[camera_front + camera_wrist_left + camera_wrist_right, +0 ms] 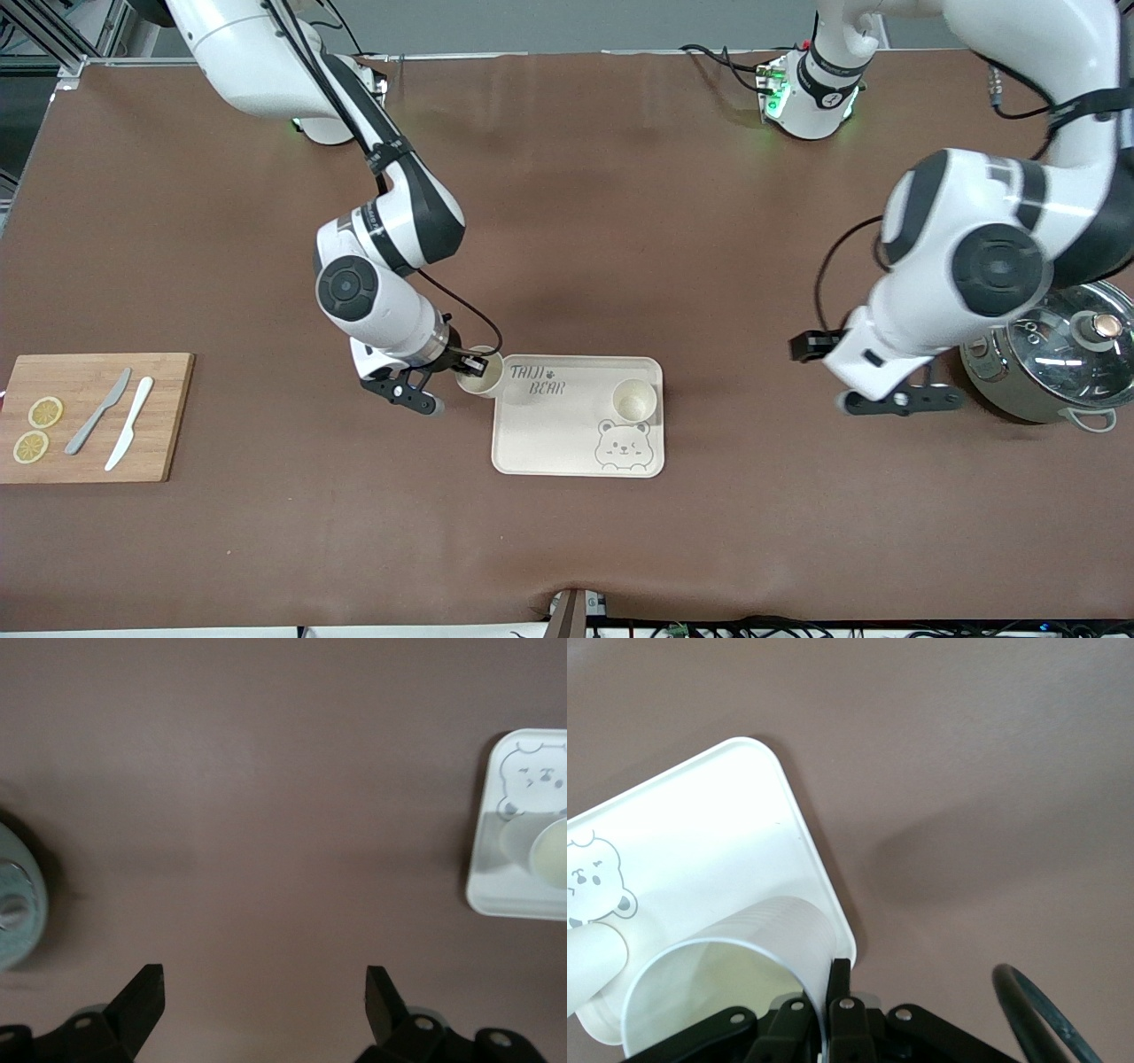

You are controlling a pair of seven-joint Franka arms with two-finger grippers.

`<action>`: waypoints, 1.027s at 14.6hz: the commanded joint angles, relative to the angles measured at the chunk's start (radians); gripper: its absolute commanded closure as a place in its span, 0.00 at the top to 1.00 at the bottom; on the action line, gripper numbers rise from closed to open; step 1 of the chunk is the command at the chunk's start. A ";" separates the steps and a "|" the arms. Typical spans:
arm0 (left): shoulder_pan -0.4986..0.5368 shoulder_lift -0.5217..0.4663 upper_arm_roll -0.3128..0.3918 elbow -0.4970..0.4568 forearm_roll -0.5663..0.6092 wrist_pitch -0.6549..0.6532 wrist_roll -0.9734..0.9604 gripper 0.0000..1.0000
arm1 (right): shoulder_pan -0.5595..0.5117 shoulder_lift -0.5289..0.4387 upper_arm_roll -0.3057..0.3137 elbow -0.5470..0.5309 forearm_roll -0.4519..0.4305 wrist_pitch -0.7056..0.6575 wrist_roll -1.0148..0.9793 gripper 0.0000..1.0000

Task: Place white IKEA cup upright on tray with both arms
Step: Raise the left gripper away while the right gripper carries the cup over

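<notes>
My right gripper (468, 370) is shut on the rim wall of a white cup (479, 383), open end up, over the corner of the cream bear tray (567, 439) toward the right arm's end. In the right wrist view the cup (744, 943) is pinched at my gripper (831, 988) above the tray (700, 842). I cannot tell whether the cup touches the tray. A second white cup (635, 400) stands upright on the tray above the bear drawing. My left gripper (899, 403) is open and empty over bare table beside the pot; it shows in the left wrist view (264, 992).
A steel pot with a glass lid (1059, 354) stands at the left arm's end. A wooden cutting board (168, 416) with two knives and lemon slices lies at the right arm's end. The left wrist view shows the tray (505, 886) and the pot (16, 904).
</notes>
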 commanded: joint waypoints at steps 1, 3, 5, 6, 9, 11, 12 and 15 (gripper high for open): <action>0.065 -0.076 -0.012 -0.027 -0.017 -0.027 0.109 1.00 | 0.010 0.062 -0.007 0.084 0.001 -0.008 0.045 0.00; 0.092 -0.128 -0.009 -0.029 -0.041 -0.061 0.118 1.00 | 0.028 0.093 -0.008 0.130 -0.003 -0.006 0.072 0.00; 0.106 -0.182 -0.009 -0.030 -0.048 -0.105 0.118 1.00 | 0.033 0.111 -0.010 0.158 -0.006 -0.006 0.087 0.00; 0.108 -0.208 -0.006 -0.030 -0.048 -0.124 0.118 1.00 | 0.033 0.122 -0.011 0.169 -0.006 -0.005 0.089 0.00; 0.131 -0.299 -0.003 -0.044 -0.049 -0.182 0.172 1.00 | 0.037 0.157 -0.014 0.186 -0.012 0.030 0.087 0.00; 0.132 -0.345 0.021 -0.046 -0.061 -0.233 0.219 1.00 | 0.039 0.174 -0.014 0.187 -0.032 0.044 0.089 0.00; 0.126 -0.369 0.046 -0.055 -0.074 -0.254 0.238 1.00 | 0.040 0.174 -0.014 0.186 -0.032 0.044 0.090 0.00; 0.123 -0.434 0.074 -0.099 -0.095 -0.271 0.272 1.00 | 0.048 0.191 -0.014 0.186 -0.034 0.060 0.101 0.00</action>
